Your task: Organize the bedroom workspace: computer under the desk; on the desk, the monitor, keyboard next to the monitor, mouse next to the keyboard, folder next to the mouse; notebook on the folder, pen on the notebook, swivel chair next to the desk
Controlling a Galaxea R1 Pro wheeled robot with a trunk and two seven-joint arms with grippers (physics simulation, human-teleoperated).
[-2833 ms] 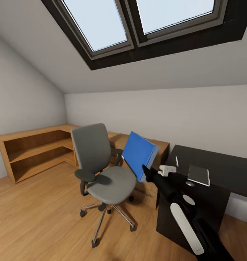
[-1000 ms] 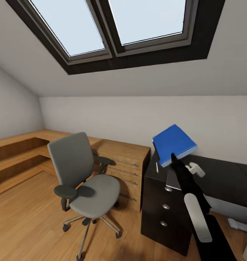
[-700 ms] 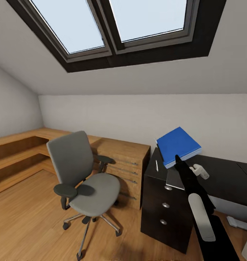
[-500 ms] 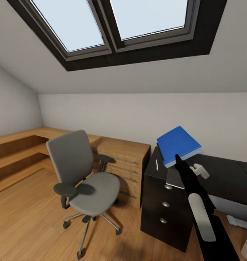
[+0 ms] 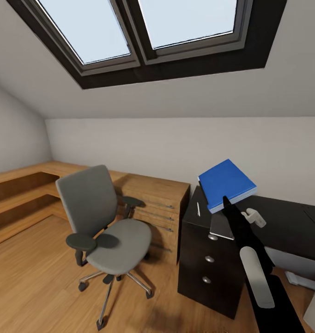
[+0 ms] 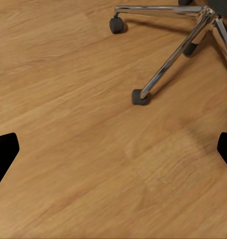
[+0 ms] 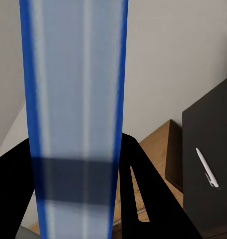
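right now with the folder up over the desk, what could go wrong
The right pincer grips the folder by one edge, tilted and high above the desk, so it could swing or slip. Lowered straight down, it might land on the notebook or knock the pen, which must end up on top.

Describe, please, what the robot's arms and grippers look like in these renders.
The right arm is matte black with a long rounded white panel along its forearm and a small white fitting beside the wrist. Both the right gripper and left gripper have plain black fingers; no cables or markings are visible.
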